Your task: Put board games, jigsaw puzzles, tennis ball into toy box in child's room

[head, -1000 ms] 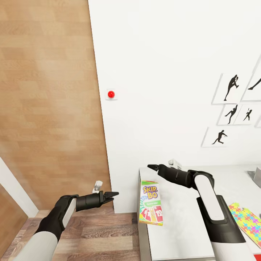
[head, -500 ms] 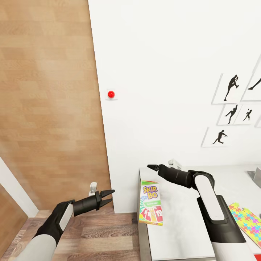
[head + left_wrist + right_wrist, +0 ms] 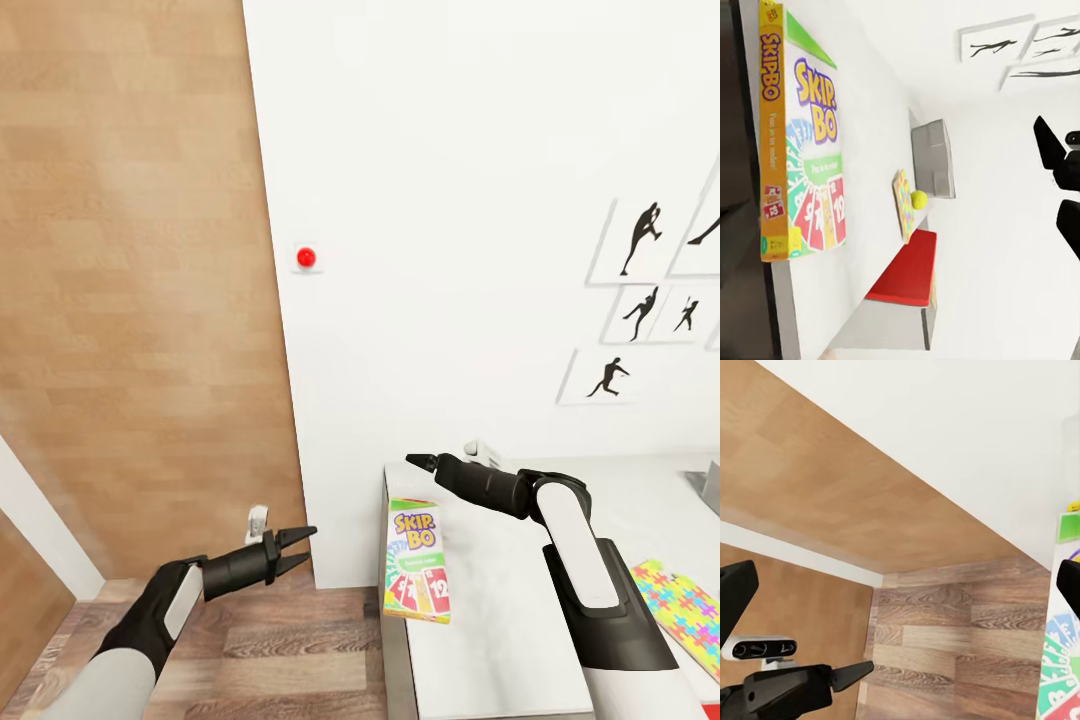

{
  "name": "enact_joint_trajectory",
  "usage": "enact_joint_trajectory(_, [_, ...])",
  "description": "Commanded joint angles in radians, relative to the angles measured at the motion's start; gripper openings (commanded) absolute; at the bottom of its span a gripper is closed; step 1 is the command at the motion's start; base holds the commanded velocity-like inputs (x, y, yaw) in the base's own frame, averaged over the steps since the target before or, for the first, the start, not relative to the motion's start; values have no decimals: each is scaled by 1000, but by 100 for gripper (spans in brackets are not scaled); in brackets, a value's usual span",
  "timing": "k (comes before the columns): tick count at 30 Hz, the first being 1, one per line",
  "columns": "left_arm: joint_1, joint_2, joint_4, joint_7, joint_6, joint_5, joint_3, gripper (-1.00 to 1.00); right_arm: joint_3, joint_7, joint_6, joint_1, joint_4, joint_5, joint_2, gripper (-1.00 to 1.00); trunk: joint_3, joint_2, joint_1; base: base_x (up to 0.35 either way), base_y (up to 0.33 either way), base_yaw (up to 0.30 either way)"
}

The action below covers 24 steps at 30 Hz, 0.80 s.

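Head view: Skip-Bo board game [image 3: 416, 561] lies flat toward the far-left corner of the white table [image 3: 500, 640], overhanging the left edge slightly. Left gripper [image 3: 297, 549] hangs off the table's left side over the wood floor [image 3: 280, 650], fingers parted, nothing between them, near the box but not touching. Right gripper [image 3: 418, 461] sits above the table's far-left corner, empty; can't tell its finger gap. Jigsaw puzzle [image 3: 685, 605] lies at the table's right edge. Left wrist view: tennis ball [image 3: 919, 199] beside a grey box [image 3: 933, 157], red box [image 3: 904, 271] nearer.
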Motion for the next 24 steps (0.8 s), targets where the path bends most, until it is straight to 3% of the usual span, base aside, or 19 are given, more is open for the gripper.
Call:
enact_joint_trajectory(1, [-1,0,6,-1,6,3,2,100,1,-10,1,-1,-1,-10,-1,100,-5,-9,4,0,0,0])
enact_joint_trajectory(24, [-1,1,40,-1,4,2,7,100,1,-10,3,-1,-2,-11,-1,100,-77,-170,93,0,0,0])
